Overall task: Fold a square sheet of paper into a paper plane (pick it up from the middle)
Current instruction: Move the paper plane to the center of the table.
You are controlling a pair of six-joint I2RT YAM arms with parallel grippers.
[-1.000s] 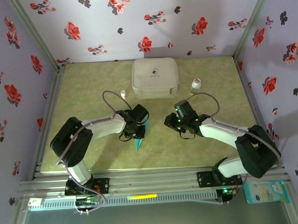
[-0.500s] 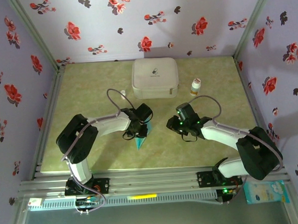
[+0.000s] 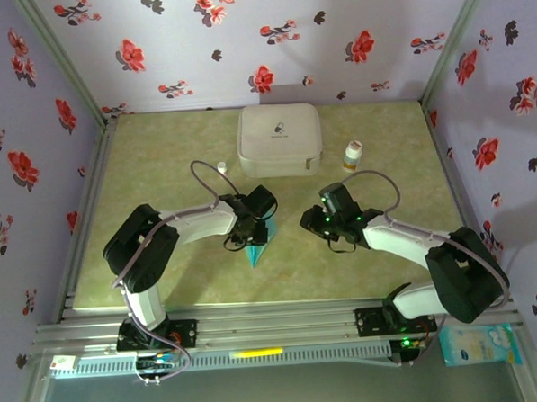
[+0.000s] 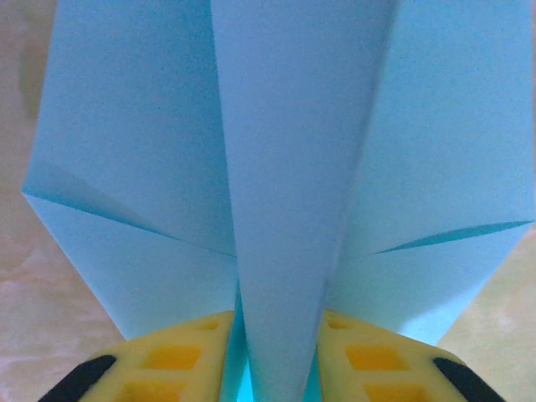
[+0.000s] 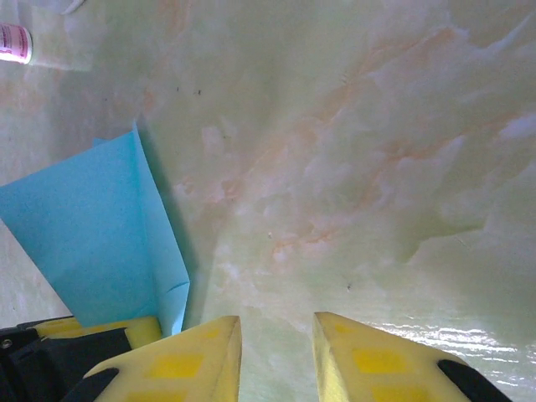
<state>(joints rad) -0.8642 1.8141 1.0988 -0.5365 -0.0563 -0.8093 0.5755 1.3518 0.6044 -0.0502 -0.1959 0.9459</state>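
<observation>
Paper plane (image 3: 256,248) lying mid-table (image 3: 159,171), nearer than the white case (image 3: 279,139); its centre fold stands between the left gripper (image 4: 272,335) jaws, grip or slack unclear. Right gripper (image 5: 276,335) nearby, jaws parted, empty

Both arms had white links between bulky black joint housings. On the left arm (image 3: 193,225) a thin grey cable (image 3: 202,173) arched up from the black wrist. The right arm (image 3: 396,237) carried a similar grey cable (image 3: 386,182), and small green lights (image 3: 328,219) glowed on its wrist. The left gripper (image 4: 272,335) had yellow fingers (image 4: 176,360) moulded with square recesses and tipped with black at the outer corners. The right gripper (image 5: 276,327) had fingers (image 5: 368,360) of the same yellow, ribbed make.
</observation>
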